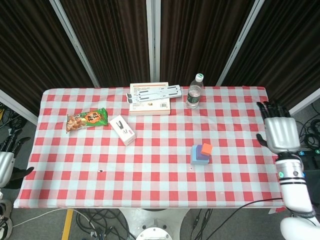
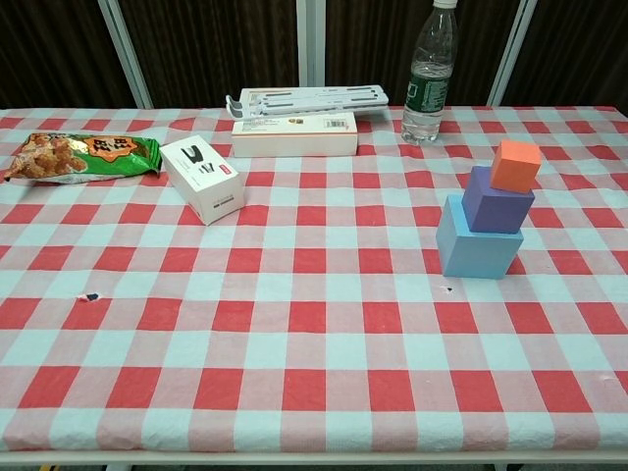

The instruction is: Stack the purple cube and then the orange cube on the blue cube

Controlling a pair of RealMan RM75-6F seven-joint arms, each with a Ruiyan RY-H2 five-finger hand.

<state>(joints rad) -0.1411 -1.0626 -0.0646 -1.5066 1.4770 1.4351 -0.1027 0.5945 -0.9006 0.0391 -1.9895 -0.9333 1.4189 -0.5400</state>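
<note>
The blue cube (image 2: 478, 241) stands on the checked cloth right of centre, with the purple cube (image 2: 497, 199) on top of it and the orange cube (image 2: 516, 165) on top of that. In the head view the same stack reads as blue cube (image 1: 194, 156), purple cube (image 1: 201, 154) and orange cube (image 1: 206, 149). My right hand (image 1: 280, 132) is off the table's right edge, open, fingers spread, holding nothing. Beyond the left edge my left hand (image 1: 7, 161) hangs open and empty. Neither hand shows in the chest view.
A water bottle (image 2: 430, 74) stands at the back right. A white stand on a flat box (image 2: 294, 131) lies at the back centre. A small white box (image 2: 201, 178) and a snack bag (image 2: 80, 156) lie on the left.
</note>
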